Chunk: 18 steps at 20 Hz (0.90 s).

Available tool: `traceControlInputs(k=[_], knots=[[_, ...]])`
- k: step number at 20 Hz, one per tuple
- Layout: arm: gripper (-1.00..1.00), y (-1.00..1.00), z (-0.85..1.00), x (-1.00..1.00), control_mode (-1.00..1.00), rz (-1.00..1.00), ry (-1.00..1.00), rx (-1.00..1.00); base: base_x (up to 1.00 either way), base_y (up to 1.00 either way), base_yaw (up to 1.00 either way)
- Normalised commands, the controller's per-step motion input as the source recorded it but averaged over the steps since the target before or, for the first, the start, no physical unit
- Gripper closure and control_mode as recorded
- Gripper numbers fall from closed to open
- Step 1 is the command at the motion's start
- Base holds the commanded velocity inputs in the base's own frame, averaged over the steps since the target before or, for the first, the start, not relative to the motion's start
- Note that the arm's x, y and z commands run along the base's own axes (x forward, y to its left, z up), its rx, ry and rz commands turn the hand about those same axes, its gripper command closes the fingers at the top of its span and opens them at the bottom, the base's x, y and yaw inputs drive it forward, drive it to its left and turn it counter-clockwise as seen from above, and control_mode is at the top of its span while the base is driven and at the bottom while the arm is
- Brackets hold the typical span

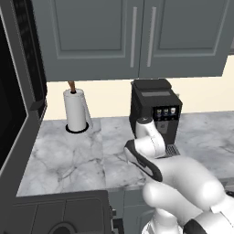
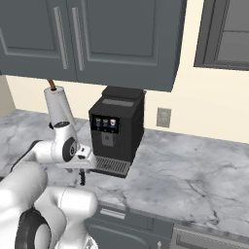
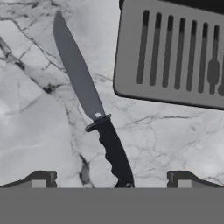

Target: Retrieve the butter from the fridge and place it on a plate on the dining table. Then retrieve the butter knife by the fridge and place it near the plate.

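Hand view: gripper (image 3: 111,180) spread wide above the butter knife (image 3: 89,103) on the marble counter (image 3: 39,131)

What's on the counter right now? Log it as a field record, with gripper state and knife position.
surface: marble counter
butter knife: flat on the counter, blade pointing away from the gripper, dark handle toward it
gripper: open, above the knife, fingertips either side of the handle end, not touching it
coffee machine: black, upright; its slotted drip tray lies beside the blade
paper towel roll: upright on its holder
task step: knife not yet picked up
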Motion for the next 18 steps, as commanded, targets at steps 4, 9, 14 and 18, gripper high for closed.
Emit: traceControlInputs(k=[4, 9, 14, 18], knots=[[-1.0, -0.29, -0.54, 0.0, -1.0, -0.19, 0.0, 0.0, 0.0, 0.0, 0.0], [-1.0, -0.11, -0.48, 0.0, -1.0, -0.09, 0.0, 0.01, 0.0, 0.0, 0.0], [-1.0, 0.0, -0.35, -0.07, -1.0, 0.0, 0.0, 0.03, 0.0, 0.0, 0.0], [-1.0, 0.0, -0.3, -0.15, -1.0, 0.0, 0.0, 0.02, 0.0, 0.0, 0.0]])
